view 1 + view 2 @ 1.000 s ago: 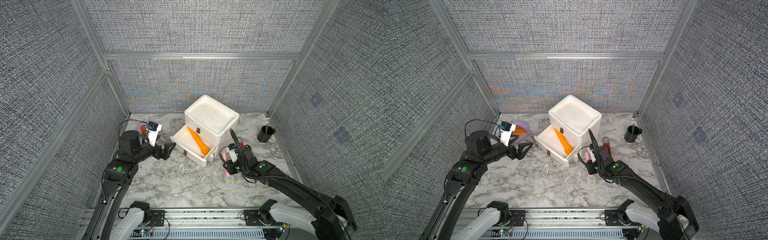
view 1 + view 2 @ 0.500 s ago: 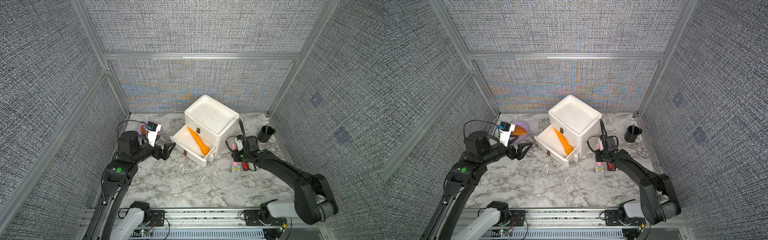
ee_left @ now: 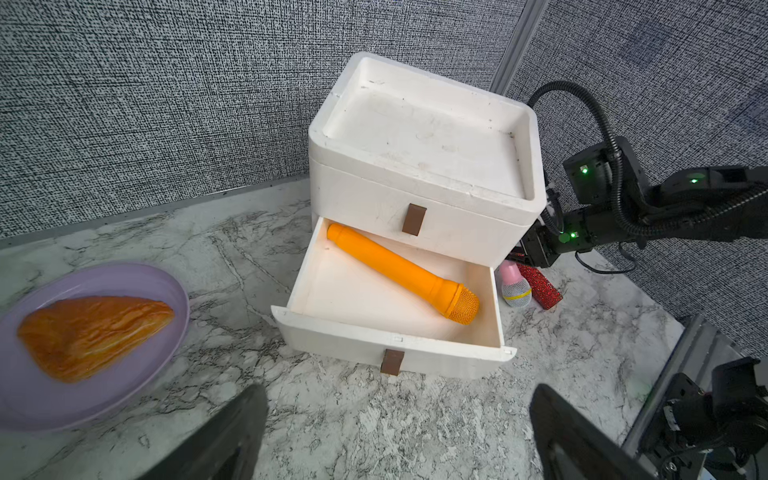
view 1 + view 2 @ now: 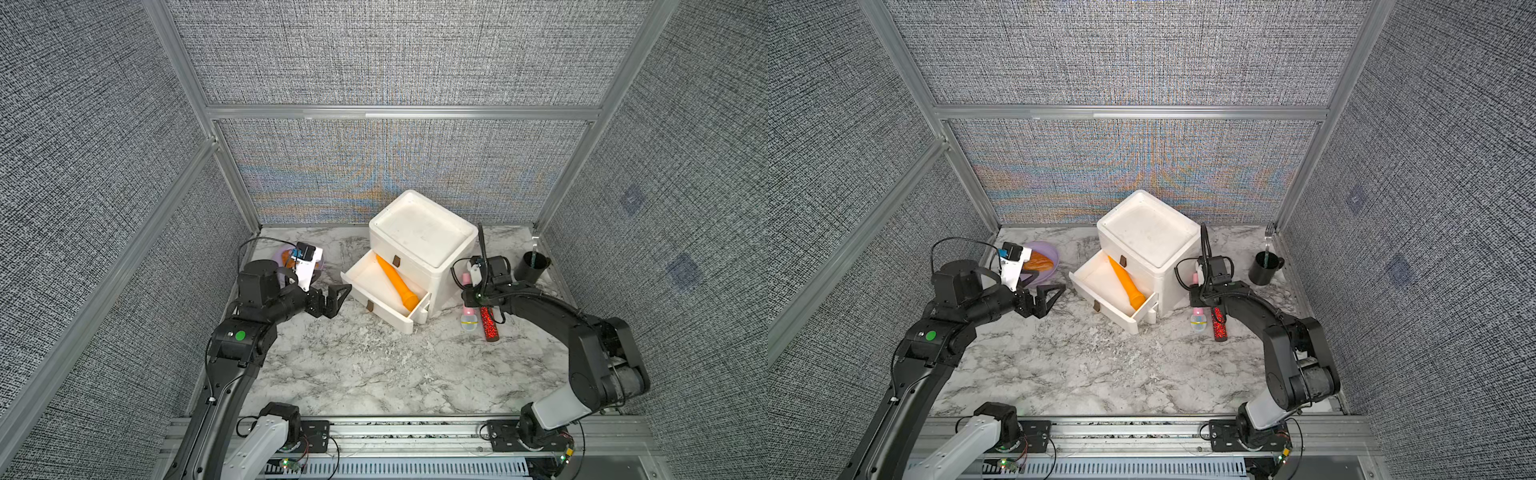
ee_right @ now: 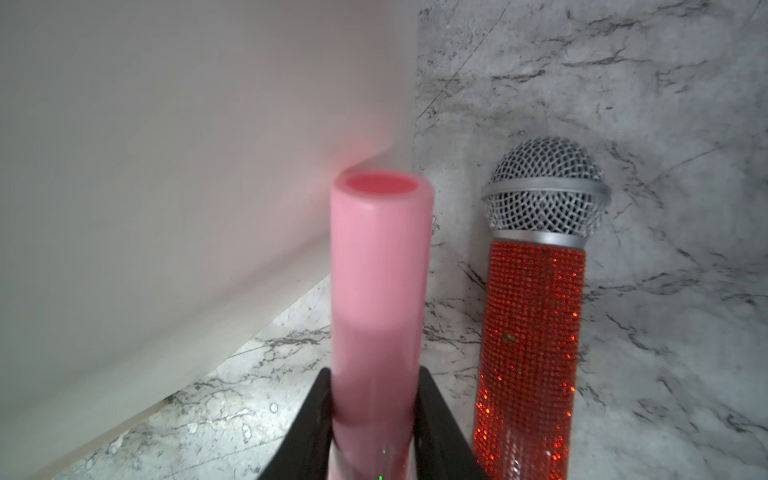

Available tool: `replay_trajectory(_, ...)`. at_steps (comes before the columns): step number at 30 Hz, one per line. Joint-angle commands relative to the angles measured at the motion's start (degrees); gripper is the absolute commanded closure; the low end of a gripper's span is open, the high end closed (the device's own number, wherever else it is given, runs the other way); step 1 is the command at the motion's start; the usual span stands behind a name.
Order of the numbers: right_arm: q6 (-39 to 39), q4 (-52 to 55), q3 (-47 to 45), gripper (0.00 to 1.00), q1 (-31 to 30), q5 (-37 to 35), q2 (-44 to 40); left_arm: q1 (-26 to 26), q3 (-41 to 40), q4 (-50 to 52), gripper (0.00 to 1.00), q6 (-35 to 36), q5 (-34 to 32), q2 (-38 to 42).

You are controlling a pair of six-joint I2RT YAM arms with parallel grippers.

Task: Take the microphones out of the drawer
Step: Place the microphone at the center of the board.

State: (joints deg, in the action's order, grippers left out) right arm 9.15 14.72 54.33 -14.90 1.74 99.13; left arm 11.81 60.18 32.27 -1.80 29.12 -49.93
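So, the orange microphone [image 3: 399, 270] is lying diagonally in the pulled-out lower drawer [image 3: 395, 345] of the white drawer unit [image 3: 361, 195], mesh head toward the drawer's front corner. In both top views the unit sits around mid-frame. The left gripper [image 4: 341, 300] hangs just left of the drawer in the frame, fingers spread wide with nothing between them, well above the table. On the unit's right side in the frame, the right gripper [image 5: 374, 382] is clamped around a pink microphone [image 5: 380, 270], handle end toward the top of the frame and head toward the bottom. Right beside it a red glitter microphone [image 5: 532, 332] lies on the marble table [image 4: 374, 365], pointing the opposite way. A purple plate [image 3: 104, 274] with a pastry [image 3: 91, 332] is at the table's left, and a black cup [image 4: 532, 266] sits near its right edge.
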Motion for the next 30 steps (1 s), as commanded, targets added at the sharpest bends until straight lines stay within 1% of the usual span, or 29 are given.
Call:
replay_trajectory(1, -0.36, -2.16, 0.23, 0.97, -0.12, -0.20, 0.61, -0.21, 0.20, -1.33, 0.00, -0.04, 0.86, -0.23)
replay_trajectory(6, -0.41, -2.39, -0.44, 0.91, -0.03, -1.46, 1.22, -0.32, 0.36, -1.58, 0.00, -0.22, 1.25, -0.77)
replay_trajectory(9, -0.56, -2.57, -0.78, 0.82, -0.01, -1.45, 1.47, -0.47, 0.37, -1.60, 0.00, -0.38, 1.41, -1.01)
replay_trajectory(11, -0.62, -2.52, -0.83, 0.73, 0.12, -1.70, 1.61, -0.43, 0.29, -1.83, 0.00, -0.55, 1.62, -1.13)
replay_trajectory(15, -0.58, -2.76, -1.06, 0.59, 0.12, -1.74, 1.46, -0.56, 0.38, -1.97, 0.00, -0.83, 2.09, -1.48)
replay_trajectory(20, -0.62, -2.75, -1.28, 0.52, 0.19, -1.75, 0.98, -0.54, 0.30, -2.26, 0.00, -1.08, 2.39, -1.48)
replay_trajectory(25, -0.38, -2.42, -1.15, 0.48, 0.20, -1.24, -0.31, -0.52, 0.20, -2.72, 0.00, -1.58, 2.81, -1.51)
replay_trajectory(27, -0.22, -2.11, -1.17, 0.45, 0.12, -0.79, -1.67, -0.56, 0.20, -3.01, 0.00, -1.86, 3.17, -1.78)
replay_trajectory(30, -0.16, -1.11, -1.36, 0.36, 0.01, -0.43, -3.63, -0.57, 0.53, -3.15, 0.00, -2.24, 3.67, -2.36)
